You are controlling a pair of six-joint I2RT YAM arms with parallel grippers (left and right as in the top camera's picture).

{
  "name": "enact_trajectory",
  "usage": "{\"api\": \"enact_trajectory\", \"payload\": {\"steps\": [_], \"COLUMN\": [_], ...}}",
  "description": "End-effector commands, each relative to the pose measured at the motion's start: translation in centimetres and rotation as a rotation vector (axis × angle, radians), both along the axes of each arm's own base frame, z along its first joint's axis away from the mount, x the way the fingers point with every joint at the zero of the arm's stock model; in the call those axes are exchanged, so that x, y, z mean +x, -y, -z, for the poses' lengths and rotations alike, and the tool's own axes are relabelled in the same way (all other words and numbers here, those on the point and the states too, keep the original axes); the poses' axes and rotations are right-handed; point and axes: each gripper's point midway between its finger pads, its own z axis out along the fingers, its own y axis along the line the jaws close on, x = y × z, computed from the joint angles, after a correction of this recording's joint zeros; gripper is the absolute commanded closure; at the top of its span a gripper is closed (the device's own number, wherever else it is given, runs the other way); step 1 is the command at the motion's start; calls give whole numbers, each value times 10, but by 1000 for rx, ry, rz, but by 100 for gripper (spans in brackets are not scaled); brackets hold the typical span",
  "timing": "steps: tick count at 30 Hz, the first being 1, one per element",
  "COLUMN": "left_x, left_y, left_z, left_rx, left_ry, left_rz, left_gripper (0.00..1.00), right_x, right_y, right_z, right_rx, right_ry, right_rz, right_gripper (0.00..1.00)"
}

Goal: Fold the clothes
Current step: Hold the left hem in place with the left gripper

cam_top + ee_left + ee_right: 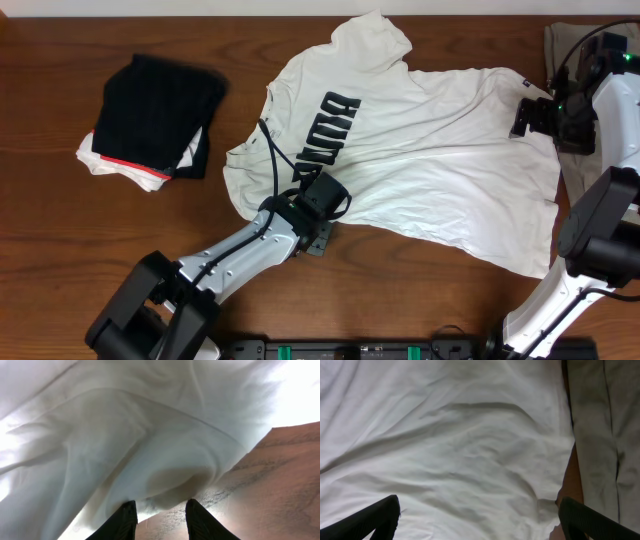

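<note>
Nearest, the left gripper (pixel 160 506) sits at the front edge of the white T-shirt (pixel 440 170). Its fingers stand a narrow gap apart with a fold of cloth at their tips; whether they pinch it cannot be told. The T-shirt lies spread and creased across the middle of the wooden table (pixel 100 240). Farther right, the right gripper (pixel 480 522) hangs over the shirt's hem, jaws wide, holding nothing, beside an olive-grey cloth (pixel 605 420). A black folded garment (pixel 160 110) lies far left.
</note>
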Motion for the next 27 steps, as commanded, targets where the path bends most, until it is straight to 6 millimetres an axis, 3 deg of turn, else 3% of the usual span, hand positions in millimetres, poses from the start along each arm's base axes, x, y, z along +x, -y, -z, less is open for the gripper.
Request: {"api": "enact_trajectory", "payload": {"steps": [1, 18, 23, 27], "left_x": [-2, -5, -5, -4], "left_y": [-5, -7, -7, -7], "left_z": [6, 18, 18, 15], "left_rx": [27, 51, 51, 51], "left_ry": [-2, -31, -31, -30], "left_rz": [17, 17, 17, 17], "left_gripper": [65, 67, 92, 94], "right_x": [5, 5, 5, 5], "right_y": [0, 0, 0, 0], "right_z": [-16, -16, -16, -16], "right_rx": [-9, -9, -9, -9], "right_ry": [43, 43, 44, 43], "right_rz": [-2, -2, -2, -2], "right_gripper": [1, 1, 1, 1]}}
